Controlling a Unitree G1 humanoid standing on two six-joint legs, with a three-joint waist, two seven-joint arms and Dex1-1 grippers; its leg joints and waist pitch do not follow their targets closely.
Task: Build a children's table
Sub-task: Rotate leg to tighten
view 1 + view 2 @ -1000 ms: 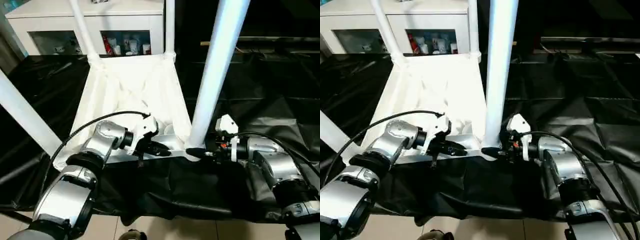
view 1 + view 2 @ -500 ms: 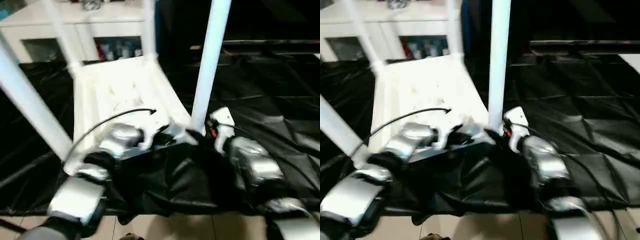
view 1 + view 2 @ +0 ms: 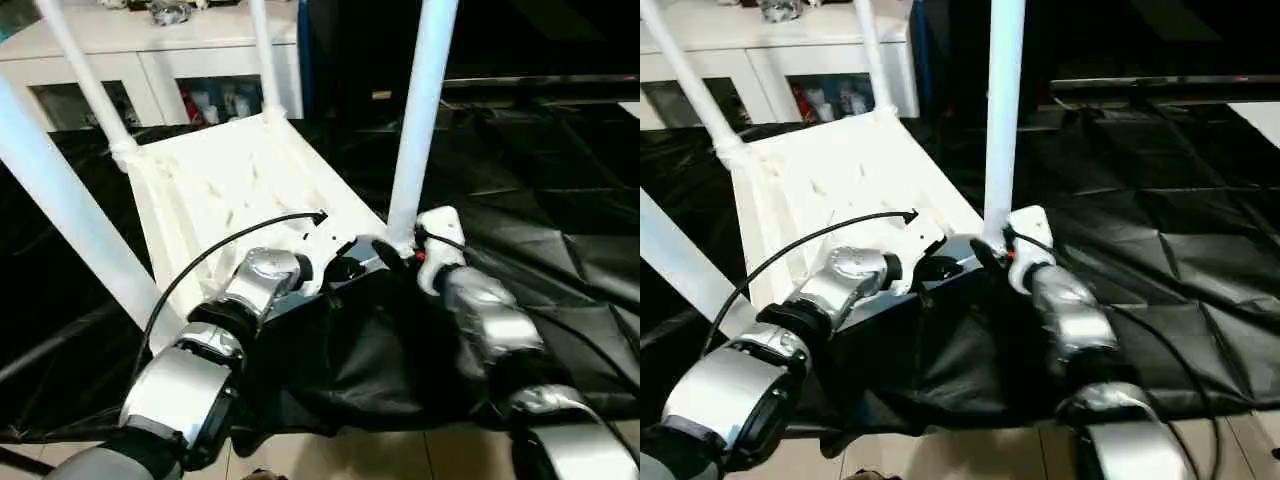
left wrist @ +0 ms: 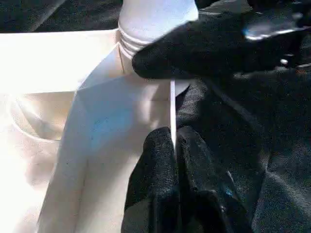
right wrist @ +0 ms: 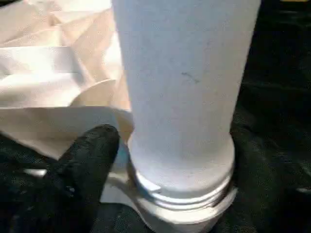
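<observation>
Left hand [image 4: 173,145] pinching the thin near rim of the tabletop [image 3: 225,185], fingers [image 4: 158,160] clamped flat on the wall just beside the near-right corner socket [image 5: 182,204]. Right hand [image 3: 390,252] sitting at the foot of the near-right leg [image 3: 420,110], jaws standing wide around the tube, one black finger [image 5: 85,160] beside the threaded collar; not clearly gripping, contact hard to confirm.

Tabletop lying upside down on the black-draped table [image 3: 560,200], ribbed underside facing up. Leg standing upright in that near corner socket, threads still showing above the collar, so probably not seated fully. Near-left leg [image 3: 70,215] slanting up past the left forearm. Two far legs [image 3: 85,75] [image 3: 262,55] rising from the far corners. White cabinet [image 3: 180,60] standing behind.

Step in hand, by judgement: seating or twisting home the last leg while bracing the top. Next move likely calling for re-closing on the tube low down, turning it further into the socket, keeping the rim pinch firm to stop the top spinning.
</observation>
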